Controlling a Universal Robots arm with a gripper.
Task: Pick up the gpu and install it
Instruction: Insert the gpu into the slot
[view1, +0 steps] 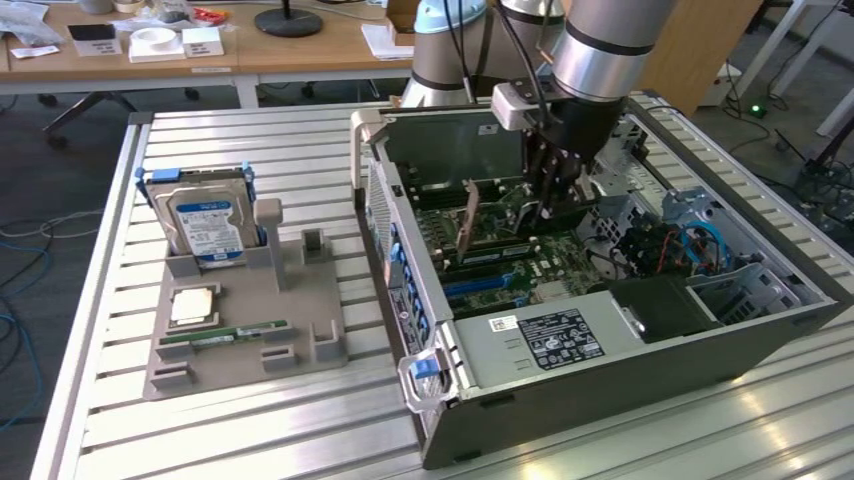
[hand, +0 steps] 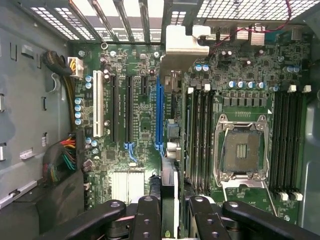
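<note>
One graphics card (hand: 170, 150), clamped edge-on by the gripper (hand: 173, 210) inside the computer case (view1: 641, 390), bracket (hand: 185, 42) toward its vented edge; likely held upright to suit the blue slot (hand: 160, 115) just beside

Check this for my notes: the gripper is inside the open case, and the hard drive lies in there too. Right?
Not quite. The gripper is inside the open case, but the hard drive stands in the grey holder outside it, as the exterior view shows.
</note>
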